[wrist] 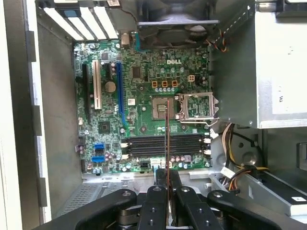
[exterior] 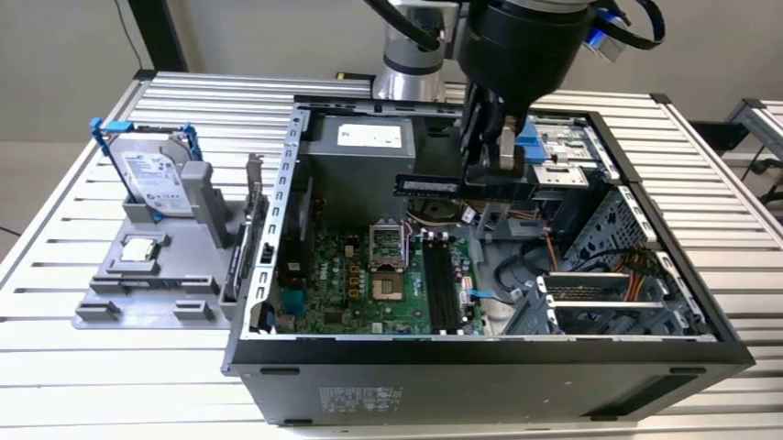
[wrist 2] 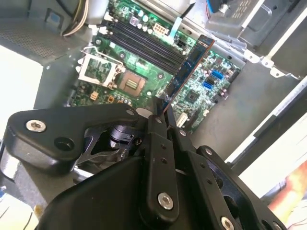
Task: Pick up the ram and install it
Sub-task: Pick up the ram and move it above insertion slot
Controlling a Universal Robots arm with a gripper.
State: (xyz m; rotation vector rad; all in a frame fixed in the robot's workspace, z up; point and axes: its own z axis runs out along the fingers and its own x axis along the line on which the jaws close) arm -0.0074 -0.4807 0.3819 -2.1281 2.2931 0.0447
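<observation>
My hand (exterior: 479, 179) grips ram (exterior: 426, 186) over mobo (exterior: 355, 266). It's crosswise to DIMM slots (wrist: 144, 143) (first wrist view); I want it parallel + level, grip firm.

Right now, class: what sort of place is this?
Likely a robotics lab bench for computer assembly: open computer case on a slatted metal table, robot arm holding the ram over the motherboard.

One ram (exterior: 426, 186); one hard drive (exterior: 157, 179); one processor chip (exterior: 142, 247) — four memory slots (wrist: 144, 145); one gripper (wrist: 167, 182).
</observation>
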